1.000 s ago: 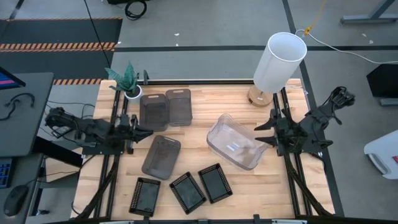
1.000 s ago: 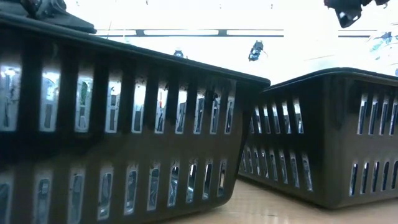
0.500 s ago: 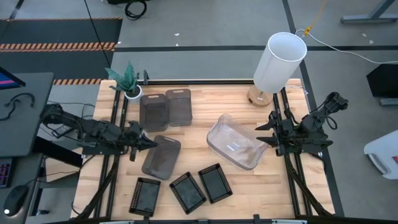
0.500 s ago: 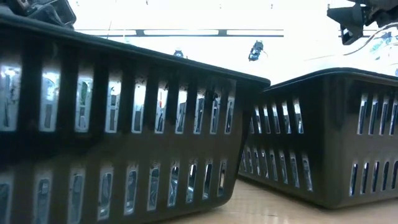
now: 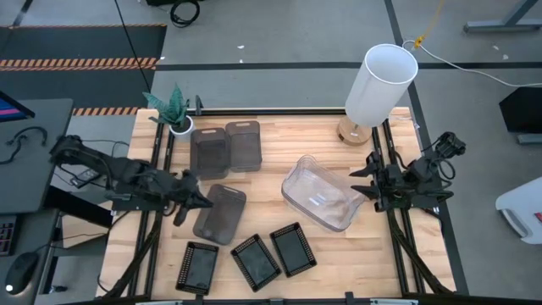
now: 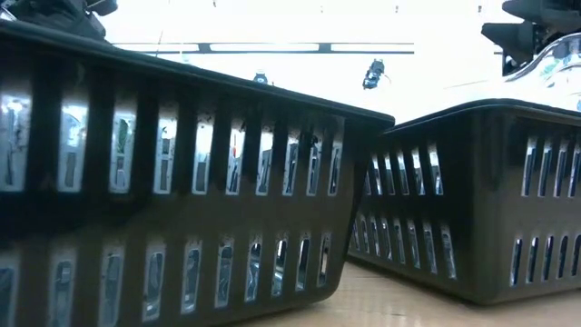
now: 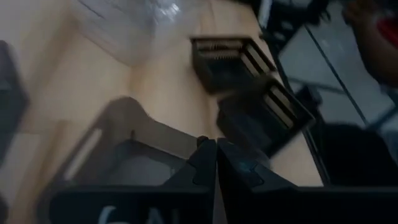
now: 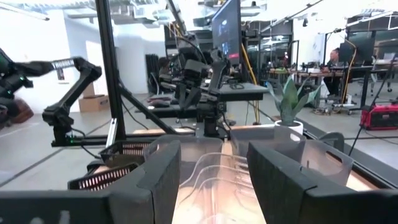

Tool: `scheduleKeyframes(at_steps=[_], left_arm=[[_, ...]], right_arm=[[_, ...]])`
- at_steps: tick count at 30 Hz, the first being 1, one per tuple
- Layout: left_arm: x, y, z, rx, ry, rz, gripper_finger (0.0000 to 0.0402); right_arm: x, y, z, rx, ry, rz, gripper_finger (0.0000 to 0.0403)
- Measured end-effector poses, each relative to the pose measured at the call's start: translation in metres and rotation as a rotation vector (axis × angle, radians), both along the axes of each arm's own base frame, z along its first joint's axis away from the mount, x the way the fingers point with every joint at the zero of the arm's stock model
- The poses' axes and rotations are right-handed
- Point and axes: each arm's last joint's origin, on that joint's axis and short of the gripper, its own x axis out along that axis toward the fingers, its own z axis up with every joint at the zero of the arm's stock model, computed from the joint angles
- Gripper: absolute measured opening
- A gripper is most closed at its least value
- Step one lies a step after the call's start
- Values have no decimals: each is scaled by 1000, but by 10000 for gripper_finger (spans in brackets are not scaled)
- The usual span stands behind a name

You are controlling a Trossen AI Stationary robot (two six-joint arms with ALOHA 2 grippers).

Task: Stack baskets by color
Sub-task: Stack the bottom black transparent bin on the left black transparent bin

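The surface [image 5: 271, 174] is pale wood with a smooth, lightly sheened finish and visible plank seams. Near its middle the clear baskets [image 5: 319, 194] are glossy see-through plastic that catches glints. Beside the potted plant [image 5: 174, 108] the two grey-brown baskets [image 5: 225, 147] look like smoky, half-see-through plastic, duller than the clear ones, as does a third [image 5: 219, 213] lying nearer the middle. The black baskets [image 5: 256, 258] are opaque slotted plastic with a soft shine. The lamp [image 5: 380, 85] has a matt white shade. Both arms are matt black, hard-looking material, and so are the gripper fingers [image 8: 158, 168].
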Motion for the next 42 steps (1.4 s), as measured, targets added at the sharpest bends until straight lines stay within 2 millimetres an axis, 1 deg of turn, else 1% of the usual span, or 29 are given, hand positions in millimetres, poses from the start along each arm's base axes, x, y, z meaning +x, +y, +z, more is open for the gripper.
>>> scheduleKeyframes(at_steps=[6, 11, 14, 19, 27, 32, 36, 39, 42], left_arm=[[10, -25, -1, 23, 82, -139, 31], [17, -46, 1, 36, 166, -188, 31], [19, -56, 3, 89, 239, -178, 31], [23, -73, 4, 224, 342, -149, 31], [37, -98, -2, 369, 405, -145, 32], [50, -109, 1, 408, 466, -126, 37], [58, -117, 0, 431, 493, -122, 68], [61, -120, -7, 454, 529, -118, 112], [62, -123, -13, 461, 558, -130, 165]], right_arm=[[4, 3, -16, -7, 8, -1, 189], [6, 4, -25, -2, -3, -5, 189], [6, 3, -25, -2, 0, -40, 189], [6, 1, -24, -15, -7, -118, 189], [6, 1, -24, -17, -7, -118, 189], [6, 1, -24, -17, -7, -118, 189], [6, 1, -23, -17, -7, -118, 189], [6, 1, -24, -17, -7, -118, 189], [6, 1, -24, -17, -7, -118, 189]])
